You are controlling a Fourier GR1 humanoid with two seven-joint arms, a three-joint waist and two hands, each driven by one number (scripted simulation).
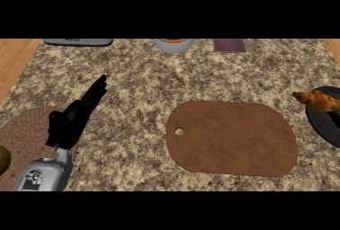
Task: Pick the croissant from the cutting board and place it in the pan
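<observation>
Left hand (pixel 78 113) sits at the view's left, fingers straight and released, pointing up and away over the speckled tabletop (pixel 146 76), holding nothing. Far off to that hand's right, across the brown cutting board (pixel 229 138), the croissant (pixel 318 100) lies on the far rim of the dark pan (pixel 327 126), well apart from the hand. Its long axis runs slantwise, one tip aimed back toward the hand's side, the other cut off at the right edge. The pan is mostly cropped too. The right hand shows only a bit, at the right edge.
</observation>
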